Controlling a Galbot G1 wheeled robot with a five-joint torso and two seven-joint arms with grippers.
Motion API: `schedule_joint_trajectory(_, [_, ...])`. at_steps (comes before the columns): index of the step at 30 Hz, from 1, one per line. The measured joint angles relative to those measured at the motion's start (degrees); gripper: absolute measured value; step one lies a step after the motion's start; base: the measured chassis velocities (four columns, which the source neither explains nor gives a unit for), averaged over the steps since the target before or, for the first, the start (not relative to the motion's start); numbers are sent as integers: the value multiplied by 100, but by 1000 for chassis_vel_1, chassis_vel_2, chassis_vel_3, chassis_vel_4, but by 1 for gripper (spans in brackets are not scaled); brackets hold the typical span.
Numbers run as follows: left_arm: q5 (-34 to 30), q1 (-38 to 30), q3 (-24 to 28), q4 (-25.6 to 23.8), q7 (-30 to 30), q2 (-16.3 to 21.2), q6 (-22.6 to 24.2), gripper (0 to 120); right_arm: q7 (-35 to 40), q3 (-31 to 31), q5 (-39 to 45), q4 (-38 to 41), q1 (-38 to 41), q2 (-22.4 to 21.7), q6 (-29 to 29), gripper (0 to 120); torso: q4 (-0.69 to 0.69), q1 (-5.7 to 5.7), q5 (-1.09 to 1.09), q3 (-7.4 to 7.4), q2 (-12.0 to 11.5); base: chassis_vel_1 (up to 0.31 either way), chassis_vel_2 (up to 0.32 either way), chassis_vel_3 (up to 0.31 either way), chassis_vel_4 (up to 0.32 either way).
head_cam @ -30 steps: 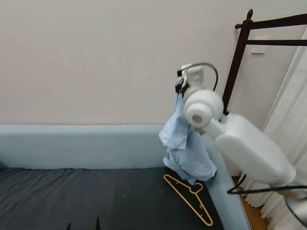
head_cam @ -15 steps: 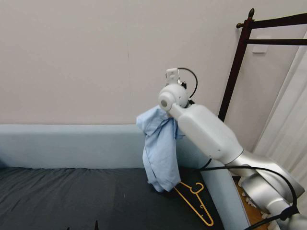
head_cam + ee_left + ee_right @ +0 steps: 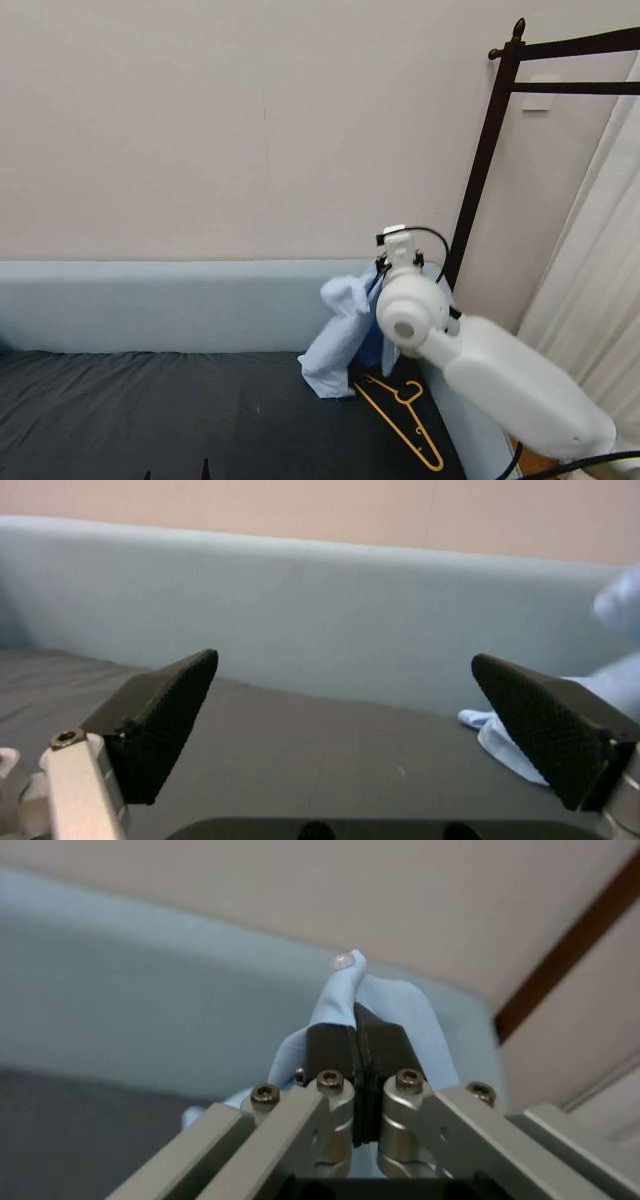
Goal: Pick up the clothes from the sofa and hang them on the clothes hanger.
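R gripper (image 3: 355, 1036) pinched tight on the blue shirt (image 3: 345, 335), which dangles at the sofa's (image 3: 150, 300) right end, hem apparently brushing the seat. L gripper (image 3: 350, 727) gapes wide, low over the cushion. Pick-up looks done; yellow hanger (image 3: 400, 405) lies on the seat, wooden rack (image 3: 480, 165) beyond, so hanging is not yet done.

Wall: you face a plain pale wall (image 3: 200, 120), evenly lit, rising behind the sofa (image 3: 150, 300).
Sofa: light blue back and right armrest, with a dark grey seat (image 3: 150, 410).
Rack: a dark wooden rack (image 3: 480, 150) stands just past the sofa's right end.
Curtain: a white curtain (image 3: 600, 260) hangs beyond the rack.
Floor: you see a sliver of wood floor (image 3: 533, 466) beside the sofa's right armrest.
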Motion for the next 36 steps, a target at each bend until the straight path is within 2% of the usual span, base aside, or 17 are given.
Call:
schedule_joint_trajectory(2, [-9,19,-14,30,-1,-35,-16,100,-46,-328,-392,-221,-361,468,1,0,0,0,0,0,0,0,0,0,0])
schedule_joint_trajectory(3, [-9,19,-14,30,-1,-35,-16,100,-46,-328,-392,-221,-361,468,1,0,0,0,0,0,0,0,0,0,0])
schedule_joint_trajectory(7, [-32,83,-39,55,-11,-103,-82,100,-309,-446,-1141,-1486,-1205,1521,1,0,2,0,0,1,-1,0,0,0,0])
schedule_joint_trajectory(8, [-32,83,-39,55,-11,-103,-82,100,-309,-446,-1141,-1486,-1205,1521,1,0,2,0,0,1,-1,0,0,0,0])
schedule_joint_trajectory(11, [-98,87,-107,85,-25,-86,-104,100,-167,-339,-1265,-1925,-1772,1963,0,0,0,0,1,1,-1,0,0,0,0])
schedule_joint_trajectory(14, [-101,81,-109,143,-26,-76,-109,100,-57,-145,-1278,-1969,-2059,2074,3,0,0,0,0,0,0,0,0,0,0])
schedule_joint_trajectory(19, [-15,26,-20,274,-29,-149,-110,100,-484,-175,-1408,-2089,-2539,1842,4,1,-2,0,0,0,0,0,0,0,0])
schedule_joint_trajectory(23, [64,14,38,287,-25,-217,-86,100,-1641,-148,-2100,-2430,-2952,1650,2,18,-2,0,3,0,0,0,0,0,0])
schedule_joint_trajectory(24, [64,14,38,287,-25,-217,-86,100,-1641,-148,-2100,-2430,-2952,1650,2,18,-2,0,3,0,0,0,0,0,0])
schedule_joint_trajectory(26, [113,11,40,286,-27,-222,-71,100,-3136,-55,-3435,-2690,-3222,1457,411,26,-2,0,3,0,0,0,0,0,0])
schedule_joint_trajectory(27, [122,19,33,269,-29,-222,-56,100,-3667,-112,-4258,-2820,-3302,1332,924,31,-3,0,1,1,0,0,0,0,0])
schedule_joint_trajectory(28, [125,31,32,244,-27,-222,-48,100,-3879,-133,-4611,-2826,-3340,1270,1169,36,-3,0,2,1,0,0,0,0,0])
schedule_joint_trajectory(30, [127,43,27,229,-28,-222,-41,100,-3994,-139,-4743,-2744,-3365,1204,1293,40,-3,0,5,1,0,0,0,0,0])
schedule_joint_trajectory(34, [148,58,23,220,-31,-200,-32,100,-4083,-120,-4310,-1801,-3330,722,1155,58,-1,0,3,0,0,0,0,0,0])
schedule_joint_trajectory(36, [151,55,23,220,-31,-196,-30,100,-4075,-129,-4193,-1640,-3309,619,1074,60,-1,0,3,0,-1,0,0,0,0])
